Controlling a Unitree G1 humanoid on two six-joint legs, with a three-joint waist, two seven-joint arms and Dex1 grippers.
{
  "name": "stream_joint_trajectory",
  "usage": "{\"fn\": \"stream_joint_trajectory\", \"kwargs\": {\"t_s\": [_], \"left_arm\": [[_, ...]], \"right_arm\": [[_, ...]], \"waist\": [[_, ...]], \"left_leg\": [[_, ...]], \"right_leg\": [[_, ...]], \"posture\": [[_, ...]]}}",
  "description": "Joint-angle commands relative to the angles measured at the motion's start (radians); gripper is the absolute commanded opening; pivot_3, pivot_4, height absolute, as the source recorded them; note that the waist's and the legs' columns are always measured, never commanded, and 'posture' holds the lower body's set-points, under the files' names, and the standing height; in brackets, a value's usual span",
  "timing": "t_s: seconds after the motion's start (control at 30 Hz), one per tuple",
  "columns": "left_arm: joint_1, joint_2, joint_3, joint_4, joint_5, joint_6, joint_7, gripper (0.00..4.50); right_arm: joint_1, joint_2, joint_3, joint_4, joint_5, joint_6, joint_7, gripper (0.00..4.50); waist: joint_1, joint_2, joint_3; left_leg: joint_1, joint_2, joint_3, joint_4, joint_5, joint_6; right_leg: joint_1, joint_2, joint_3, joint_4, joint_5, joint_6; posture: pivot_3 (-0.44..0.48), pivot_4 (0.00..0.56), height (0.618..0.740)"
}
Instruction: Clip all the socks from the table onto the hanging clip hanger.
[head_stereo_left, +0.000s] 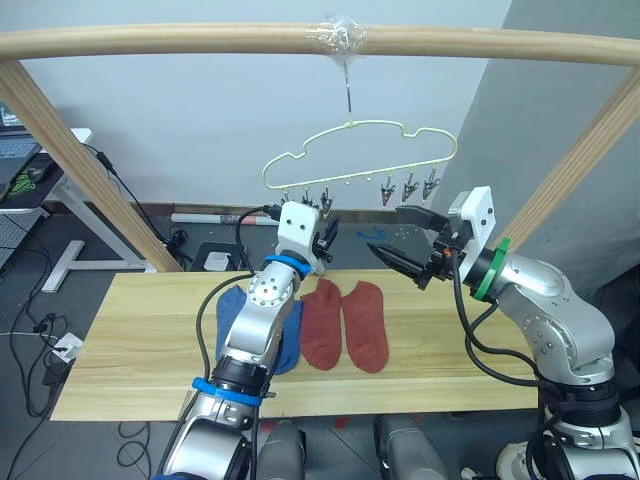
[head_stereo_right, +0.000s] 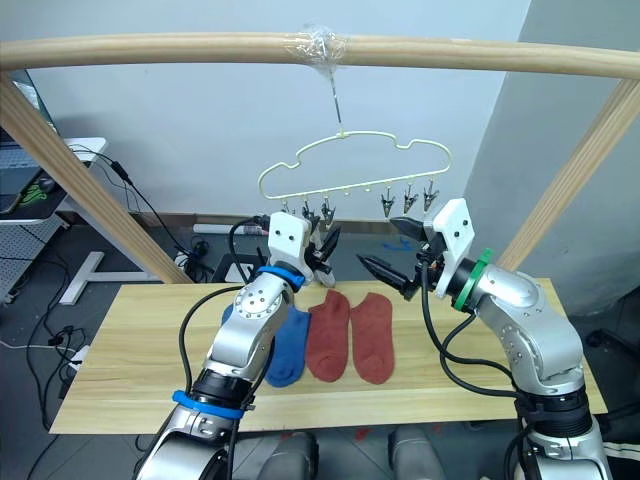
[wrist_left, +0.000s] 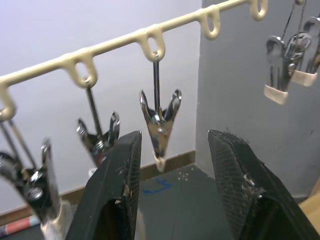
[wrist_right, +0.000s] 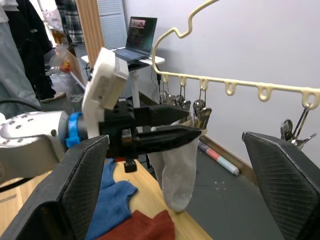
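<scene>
**Risk of a missed clip at the hanger**

Left gripper (wrist_left: 172, 187) raised under a clip (wrist_left: 160, 122) of the clip hanger (head_stereo_left: 355, 150), jaws spread, holding nothing. Right gripper (head_stereo_left: 400, 240) also released. Grey sock (wrist_right: 176, 170) already hanging; red socks (head_stereo_left: 345, 325) and blue socks (head_stereo_left: 285, 335) left on the table (head_stereo_left: 140, 330). Hanger free to swing if pushed, so clip possibly missed.

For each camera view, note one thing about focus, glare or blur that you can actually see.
Left eye view: even lighting, the clip hanger sharp. Right eye view: the tape on the pole glints. Left wrist view: the near fingers are soft, the metal clip shiny. Right wrist view: the room behind the left gripper blurs.
</scene>
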Motion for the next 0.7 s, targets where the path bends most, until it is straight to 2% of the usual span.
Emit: {"fn": "stream_joint_trajectory", "kwargs": {"t_s": [0.03, 0.37, 0.7], "left_arm": [[-0.047, -0.008, 0.017, 0.039, 0.034, -0.054, 0.015, 2.13], [-0.132, -0.041, 0.044, 0.151, 0.075, -0.129, 0.054, 2.13], [-0.139, -0.057, 0.052, 0.146, 0.092, -0.148, 0.072, 2.13]], "right_arm": [[-0.005, -0.013, -0.019, -0.044, 0.021, -0.006, -0.006, 4.5], [-0.013, -0.019, -0.015, -0.042, 0.021, -0.004, -0.018, 4.5], [-0.018, -0.027, -0.016, -0.035, 0.019, -0.006, -0.018, 4.5]], "waist": [[0.0, 0.0, 0.0], [-0.002, 0.0, 0.0], [-0.008, 0.0, 0.0]], "left_leg": [[0.0, 0.0, 0.0, 0.0, 0.0, 0.0], [0.0, 0.0, 0.0, 0.001, 0.0, 0.0], [0.0, 0.0, 0.0, 0.001, 0.0, 0.0]], "right_leg": [[0.0, 0.0, 0.0, 0.0, 0.0, 0.0], [0.0, 0.0, 0.0, 0.0, 0.0, 0.001], [0.0, 0.0, 0.0, 0.001, 0.0, 0.001]], "posture": [[-0.042, 0.147, 0.74], [-0.054, 0.153, 0.74], [-0.059, 0.159, 0.74]]}}
